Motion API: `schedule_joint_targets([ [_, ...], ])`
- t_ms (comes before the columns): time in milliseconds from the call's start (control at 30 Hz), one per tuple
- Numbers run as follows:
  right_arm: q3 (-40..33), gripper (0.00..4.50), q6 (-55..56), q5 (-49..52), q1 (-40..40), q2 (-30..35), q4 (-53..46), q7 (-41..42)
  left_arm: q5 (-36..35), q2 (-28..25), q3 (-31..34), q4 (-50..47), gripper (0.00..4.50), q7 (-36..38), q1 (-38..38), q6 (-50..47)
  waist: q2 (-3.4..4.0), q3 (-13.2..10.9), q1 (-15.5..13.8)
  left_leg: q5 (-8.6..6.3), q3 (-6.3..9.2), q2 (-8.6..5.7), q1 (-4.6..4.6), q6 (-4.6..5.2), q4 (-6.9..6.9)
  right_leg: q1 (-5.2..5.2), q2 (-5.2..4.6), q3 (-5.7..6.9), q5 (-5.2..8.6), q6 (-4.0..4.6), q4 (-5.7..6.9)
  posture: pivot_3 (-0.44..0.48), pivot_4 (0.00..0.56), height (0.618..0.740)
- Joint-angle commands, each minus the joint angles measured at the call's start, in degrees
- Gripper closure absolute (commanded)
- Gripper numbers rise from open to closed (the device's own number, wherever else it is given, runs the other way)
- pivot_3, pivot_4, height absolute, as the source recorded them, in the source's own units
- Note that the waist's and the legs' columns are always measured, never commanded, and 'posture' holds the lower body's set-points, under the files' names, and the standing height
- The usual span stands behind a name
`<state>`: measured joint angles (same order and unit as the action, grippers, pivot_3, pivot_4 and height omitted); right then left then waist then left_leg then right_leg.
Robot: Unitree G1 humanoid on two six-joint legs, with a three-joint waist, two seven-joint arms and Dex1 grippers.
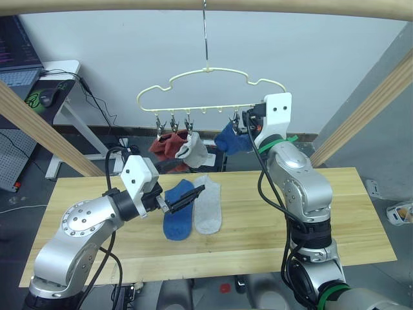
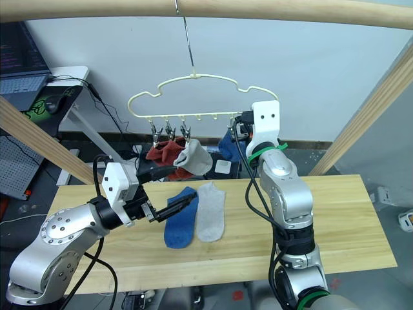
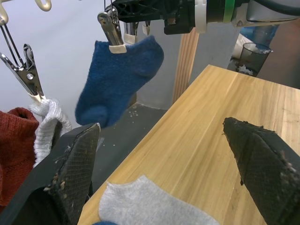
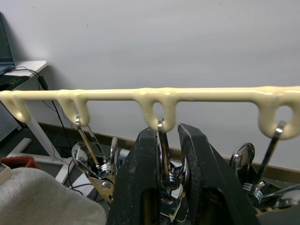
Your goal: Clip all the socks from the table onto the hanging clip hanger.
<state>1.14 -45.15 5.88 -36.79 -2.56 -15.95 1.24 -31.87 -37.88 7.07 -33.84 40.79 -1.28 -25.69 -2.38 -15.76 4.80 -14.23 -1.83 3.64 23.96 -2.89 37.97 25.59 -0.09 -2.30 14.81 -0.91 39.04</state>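
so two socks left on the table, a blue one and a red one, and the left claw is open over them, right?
Not quite. The two socks left on the table are a blue sock and a light grey sock, not a red one; the left eye view shows them side by side. The red socks already hang from the clip hanger. The left claw is open over them, as you say.
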Motion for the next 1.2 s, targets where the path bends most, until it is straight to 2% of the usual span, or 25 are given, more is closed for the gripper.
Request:
schedule_joint_targets([
  [33,-0.5,4.19,1.5,0.8,-1.3,-0.1,-2.1,0.1,-0.3,0.0,1.2,-1.5,0.00,0.1,0.4,0.9,0.00,0.0,0.0,0.00,0.00,0.00,0.00,0.00,0.00,0.00,0.00,0.00,0.00,0.00,0.00,-0.088,0.236,0.735],
  [333,0.0,4.19,1.3,0.4,-1.3,1.7,-2.3,1.4,-0.4,0.1,1.0,-1.6,0.00,-0.1,0.5,0.8,0.00,0.0,0.0,0.00,0.00,0.00,0.00,0.00,0.00,0.00,0.00,0.00,0.00,0.00,0.00,-0.089,0.239,0.735],
  [567,1.3,1.76,1.4,-0.6,-1.0,3.0,-2.8,1.5,-0.5,0.1,1.0,-1.6,0.00,-0.1,0.5,0.7,0.00,0.0,0.0,0.00,0.00,0.00,0.00,0.00,0.00,0.00,0.00,0.00,0.00,0.00,0.01,-0.089,0.239,0.735],
  [800,2.8,1.76,1.2,-3.4,0.0,2.4,-4.2,-1.9,-0.5,0.0,0.9,-1.5,0.00,-0.1,0.5,0.6,0.00,0.0,0.0,0.00,0.00,0.00,0.00,0.00,0.00,0.00,0.00,0.00,0.00,0.00,0.01,-0.091,0.240,0.735],
  [1200,0.5,1.76,-2.8,-2.3,0.5,-6.3,-6.6,-7.5,-0.5,-0.1,0.9,-1.2,0.00,0.1,0.1,0.4,0.00,0.0,0.0,0.00,0.01,0.01,0.00,0.00,0.01,0.00,-0.01,0.01,0.00,0.01,0.02,-0.096,0.239,0.735],
])
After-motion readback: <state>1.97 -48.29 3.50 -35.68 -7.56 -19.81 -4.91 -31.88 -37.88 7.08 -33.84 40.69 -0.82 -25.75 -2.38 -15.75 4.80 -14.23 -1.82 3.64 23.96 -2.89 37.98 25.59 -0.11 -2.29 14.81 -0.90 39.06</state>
